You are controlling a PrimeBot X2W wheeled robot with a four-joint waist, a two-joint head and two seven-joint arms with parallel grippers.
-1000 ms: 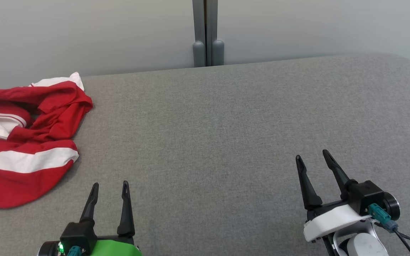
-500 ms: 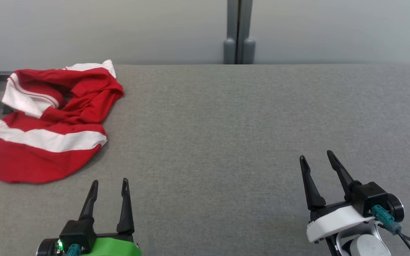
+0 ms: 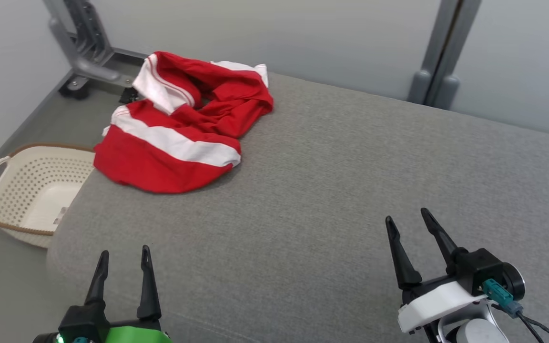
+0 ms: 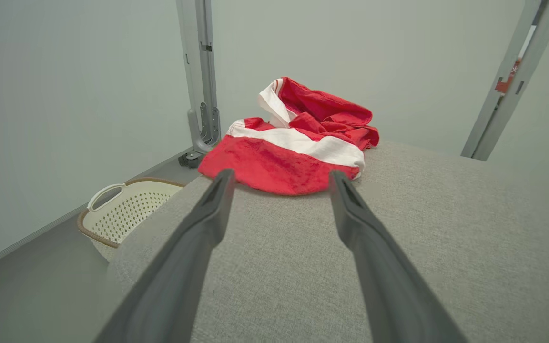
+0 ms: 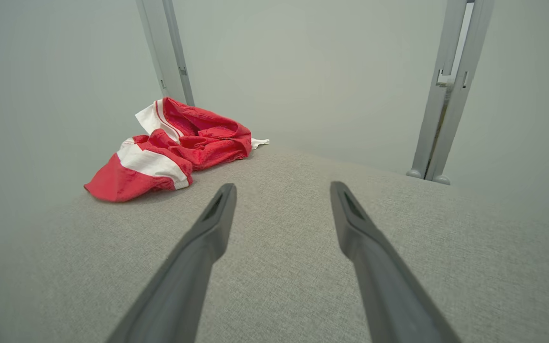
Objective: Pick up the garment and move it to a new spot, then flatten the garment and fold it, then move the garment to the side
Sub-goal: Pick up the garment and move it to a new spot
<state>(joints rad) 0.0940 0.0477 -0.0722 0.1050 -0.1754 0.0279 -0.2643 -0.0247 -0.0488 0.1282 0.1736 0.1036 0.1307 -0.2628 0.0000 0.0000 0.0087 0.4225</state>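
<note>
With left gripper (image 3: 125,250) and right gripper (image 3: 406,214) wide open and empty, reach ahead-left and pinch the garment (image 3: 174,143) by its raised folds.

A cream perforated basket (image 3: 12,190) with a brown rim sits on the grey floor (image 3: 31,126), just beside the rounded corner of the grey upholstered surface (image 3: 331,181). Beyond it a grey metal frame (image 3: 84,52) on a castor stands by the pale wall (image 3: 303,38), with another grey post (image 3: 439,52) further right

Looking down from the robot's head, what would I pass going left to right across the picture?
white basket → red-and-white garment → right claw
</note>
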